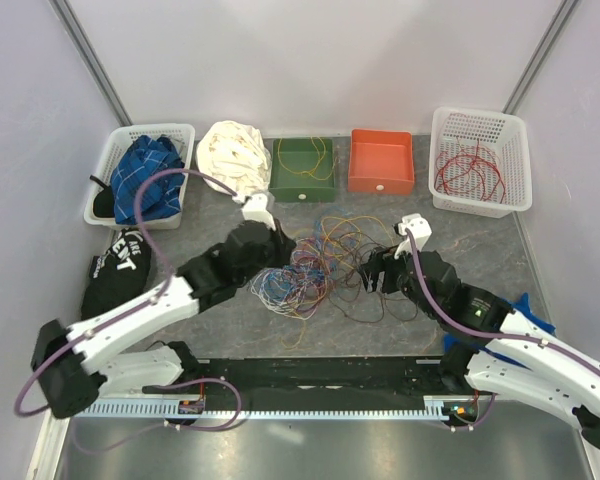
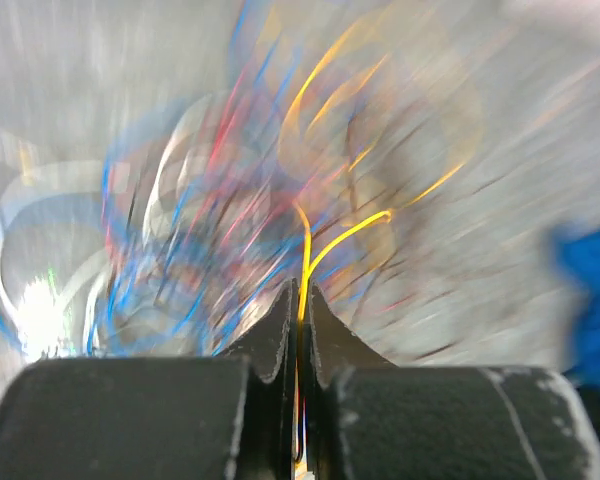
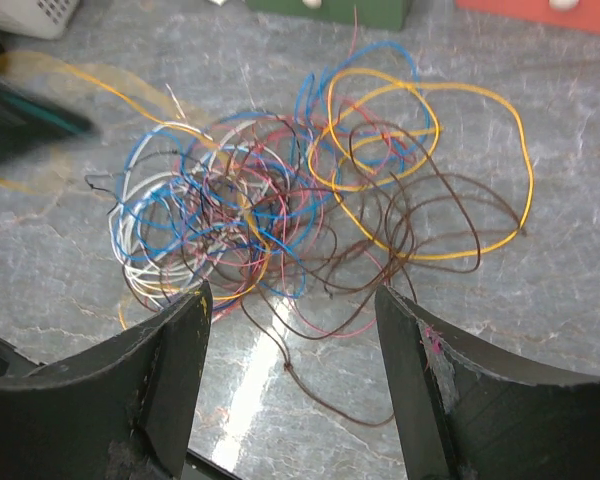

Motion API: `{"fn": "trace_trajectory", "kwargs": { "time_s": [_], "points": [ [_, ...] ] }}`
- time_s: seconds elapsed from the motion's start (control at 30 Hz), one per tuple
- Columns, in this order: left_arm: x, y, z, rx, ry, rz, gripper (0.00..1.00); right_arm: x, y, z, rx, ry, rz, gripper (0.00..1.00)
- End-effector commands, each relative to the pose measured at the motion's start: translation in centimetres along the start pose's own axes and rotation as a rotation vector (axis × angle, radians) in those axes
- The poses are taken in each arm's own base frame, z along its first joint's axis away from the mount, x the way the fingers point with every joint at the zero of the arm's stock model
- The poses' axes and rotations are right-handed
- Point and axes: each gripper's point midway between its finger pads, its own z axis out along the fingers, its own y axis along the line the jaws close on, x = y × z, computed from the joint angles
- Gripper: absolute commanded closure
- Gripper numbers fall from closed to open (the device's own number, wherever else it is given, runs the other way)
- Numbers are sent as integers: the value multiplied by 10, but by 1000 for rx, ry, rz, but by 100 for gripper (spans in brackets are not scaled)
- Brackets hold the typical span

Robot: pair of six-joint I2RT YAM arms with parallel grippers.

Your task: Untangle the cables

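Observation:
A tangle of thin cables point(image 1: 320, 265) in blue, red, white, brown and yellow lies on the grey table between the arms. My left gripper point(image 1: 278, 248) is at its left edge. In the blurred left wrist view, the left gripper point(image 2: 300, 287) is shut on a yellow cable point(image 2: 325, 250) that runs up out of the jaws into the tangle. My right gripper point(image 1: 373, 270) is at the right edge of the tangle. In the right wrist view it point(image 3: 290, 300) is open and empty, well above the table in front of the tangle point(image 3: 280, 200). A brown cable loop point(image 3: 320, 390) lies on the table below its fingers.
Along the back stand a white basket with blue cloth point(image 1: 140, 175), a white cloth bundle point(image 1: 235, 155), a green box holding a yellow cable point(image 1: 303, 168), an orange box point(image 1: 381, 160) and a white basket with red cables point(image 1: 480, 160). A black bag point(image 1: 120, 265) lies at left.

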Motion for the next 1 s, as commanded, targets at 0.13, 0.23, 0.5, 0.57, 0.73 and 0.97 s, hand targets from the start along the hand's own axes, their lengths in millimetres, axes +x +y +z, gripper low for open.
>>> {"fn": "trace_trajectory", "kwargs": {
  "time_s": [0.13,0.23,0.5,0.57,0.73,0.97],
  "points": [
    [-124,-40,-84,107,-301,104,98,-74,32,-17,-103,-158,-17,26],
    [-132,-49,-89,137,-308,110,98,-91,55,-21,-211,-200,-9,26],
    [-139,-62,-92,174,-303,118,98,-89,92,7,-351,-226,-51,30],
    [-142,-63,-94,174,-306,123,98,-86,95,20,-347,-229,-61,31],
    [-146,-65,-98,182,-313,123,98,-73,90,50,-275,-202,-83,33],
    [-144,-65,-99,189,-305,119,98,-63,89,80,-222,-188,-85,44]
  ]
}}
